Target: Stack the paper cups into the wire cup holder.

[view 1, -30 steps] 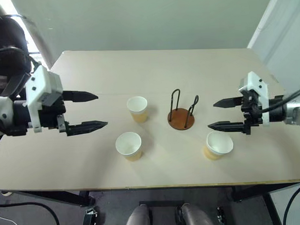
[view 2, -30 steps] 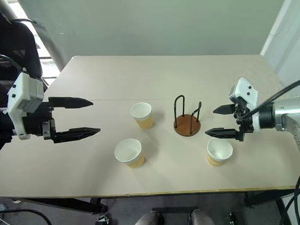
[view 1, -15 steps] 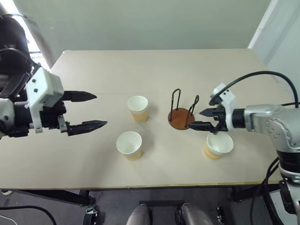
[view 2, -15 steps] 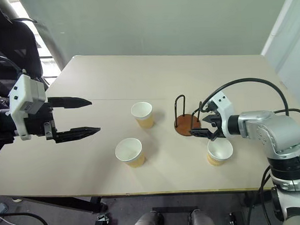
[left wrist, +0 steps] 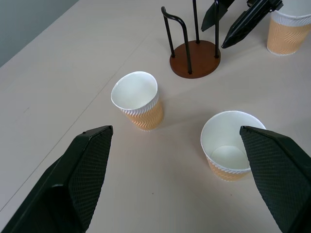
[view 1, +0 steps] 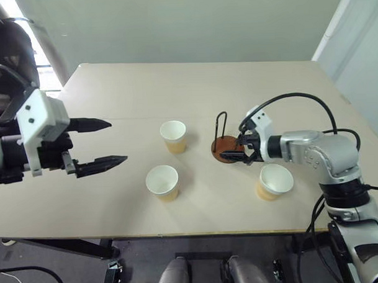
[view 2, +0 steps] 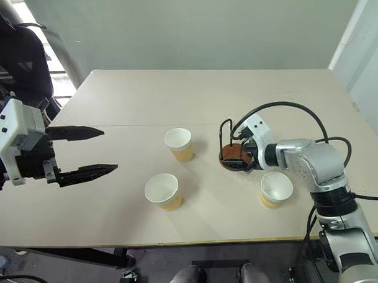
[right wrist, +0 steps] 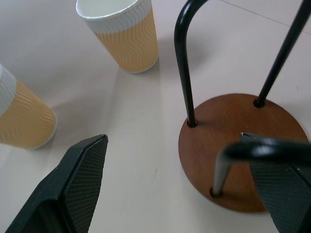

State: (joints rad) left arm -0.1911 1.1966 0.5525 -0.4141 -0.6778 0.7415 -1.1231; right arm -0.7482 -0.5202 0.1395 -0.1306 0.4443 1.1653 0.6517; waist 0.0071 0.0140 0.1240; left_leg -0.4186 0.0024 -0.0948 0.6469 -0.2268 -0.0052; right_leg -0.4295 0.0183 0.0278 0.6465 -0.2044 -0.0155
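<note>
Right gripper (view 1: 234, 151): fingers spread wide, holding nothing, tips low over the holder's base, one finger to each side of the nearer wire loop.
Left gripper (view 1: 107, 143): fingers (left wrist: 82, 170) wide apart and empty, hanging above the left part of the table, pointing right toward the cups, well apart from all of them.
Wire cup holder (view 1: 227, 146): upright on the table right of centre, a round brown disc with two black wire loops, no cup in it.
Far cup (view 1: 173, 136): upright, mouth up, left of the holder, near it but not touching.
Near-left cup (view 1: 162, 182): upright, closer to the near edge, just nearer than the far cup and slightly left of it.
Near-right cup (view 1: 275, 181): upright, to the near right of the holder, just under the right forearm, apart from the fingers.
Table (view 1: 174, 86): pale tan top, the far half bare.
Right arm cable (view 1: 287, 98): black, arching above the wrist.
</note>
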